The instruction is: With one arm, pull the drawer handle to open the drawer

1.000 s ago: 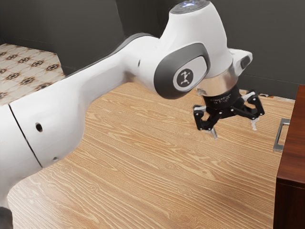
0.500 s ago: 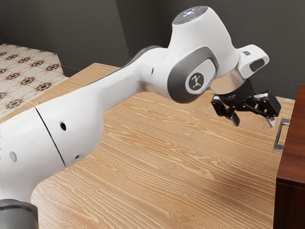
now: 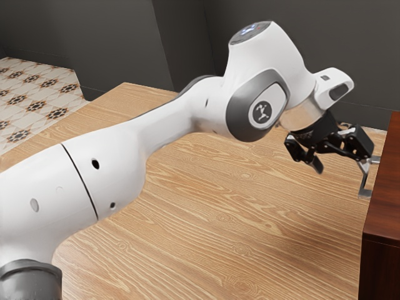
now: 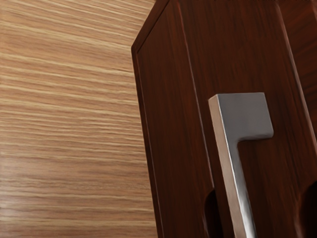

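A dark brown wooden drawer cabinet [image 3: 382, 212] stands at the exterior view's right edge, with a grey metal handle [image 3: 367, 179] on its front. My black gripper [image 3: 342, 167] is open, its fingers [image 3: 318, 165] spread, and one fingertip reaches the handle's upper end. In the wrist view the handle [image 4: 233, 148] runs along the dark drawer front [image 4: 173, 129] just ahead of my hand. The drawer front sits flush with the cabinet.
The cabinet stands on a light wood-grain tabletop [image 3: 237, 212] that stretches out toward the exterior view's left. A patterned tile area [image 3: 31, 100] lies at the far left. Dark walls [image 3: 112, 37] rise behind.
My arm has swung toward the exterior view's right, carrying the open gripper from over the middle of the tabletop up to the handle. The drawer has not moved.
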Robot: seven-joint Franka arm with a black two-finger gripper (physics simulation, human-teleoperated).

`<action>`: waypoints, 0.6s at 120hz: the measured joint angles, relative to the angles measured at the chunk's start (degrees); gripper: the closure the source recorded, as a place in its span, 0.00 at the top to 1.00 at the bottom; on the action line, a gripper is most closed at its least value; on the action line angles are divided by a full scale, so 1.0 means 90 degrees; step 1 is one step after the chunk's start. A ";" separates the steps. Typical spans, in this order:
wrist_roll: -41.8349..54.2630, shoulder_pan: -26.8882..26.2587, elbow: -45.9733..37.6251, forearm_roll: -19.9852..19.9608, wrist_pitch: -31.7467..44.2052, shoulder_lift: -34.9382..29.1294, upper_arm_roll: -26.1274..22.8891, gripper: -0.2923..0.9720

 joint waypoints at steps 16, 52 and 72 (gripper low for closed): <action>0.0047 0.0006 0.0007 -0.0010 0.0111 0.0029 -0.0018 0.77; 0.0128 0.0003 0.0020 -0.0014 0.0259 0.0046 -0.0026 0.77; 0.0159 0.0002 0.0020 -0.0014 0.0337 0.0113 -0.0033 0.77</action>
